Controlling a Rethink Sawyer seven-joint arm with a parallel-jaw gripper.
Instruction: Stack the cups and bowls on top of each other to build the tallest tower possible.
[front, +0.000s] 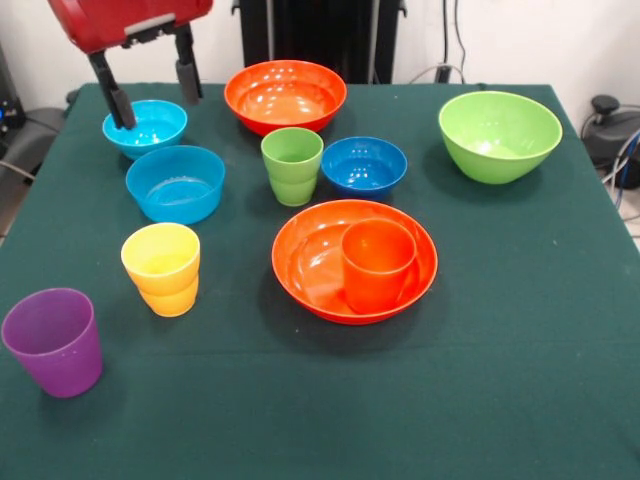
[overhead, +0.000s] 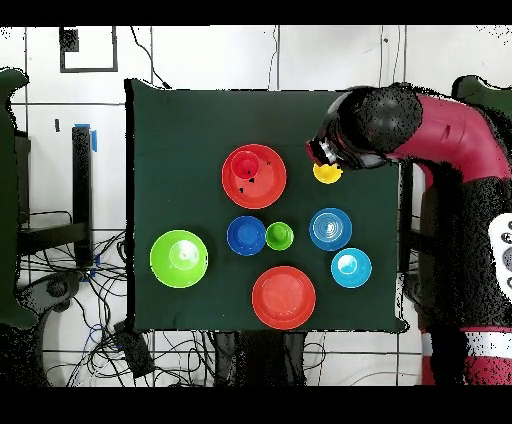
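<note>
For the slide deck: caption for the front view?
Open gripper hangs high near the yellow cup; orange cup sits in an orange bowl.

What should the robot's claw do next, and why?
Probably lower a long way and close on the yellow plastic cup. The open gripper hangs near it, well above its rim, so this cup looks like the easiest thing to grab.
</note>
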